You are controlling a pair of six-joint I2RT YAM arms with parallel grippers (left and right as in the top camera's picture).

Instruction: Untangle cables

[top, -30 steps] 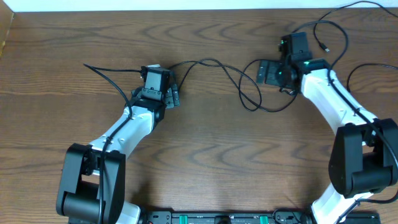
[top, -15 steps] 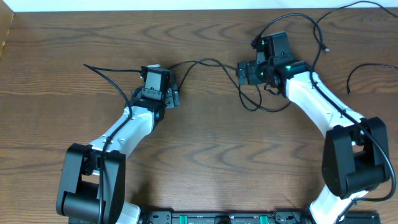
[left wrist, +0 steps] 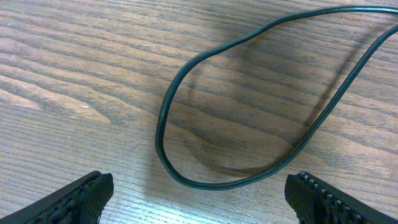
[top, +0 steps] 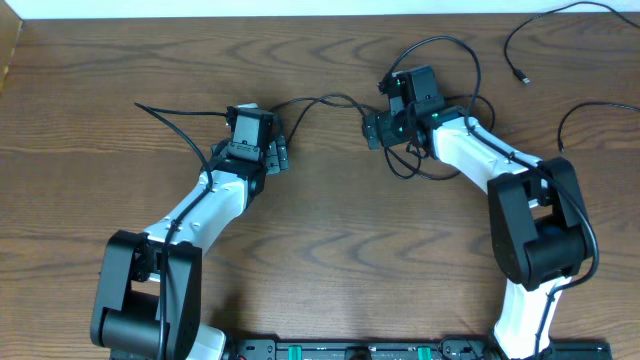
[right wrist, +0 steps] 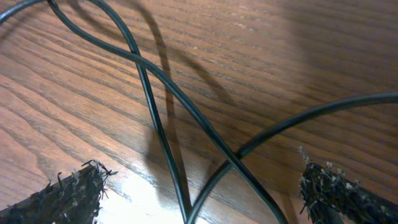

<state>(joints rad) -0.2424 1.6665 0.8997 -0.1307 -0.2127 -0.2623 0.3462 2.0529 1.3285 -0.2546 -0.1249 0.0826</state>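
L end effector (top: pixel 278 156) & R end effector (top: pixel 372 130) both spread wide.

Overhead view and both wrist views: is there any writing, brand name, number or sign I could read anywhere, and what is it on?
No text can be read in any view.
The cables, the wooden table, the left pincer and the right pincer show no lettering.
The strip at the table's near edge has small green marks, too small to read.
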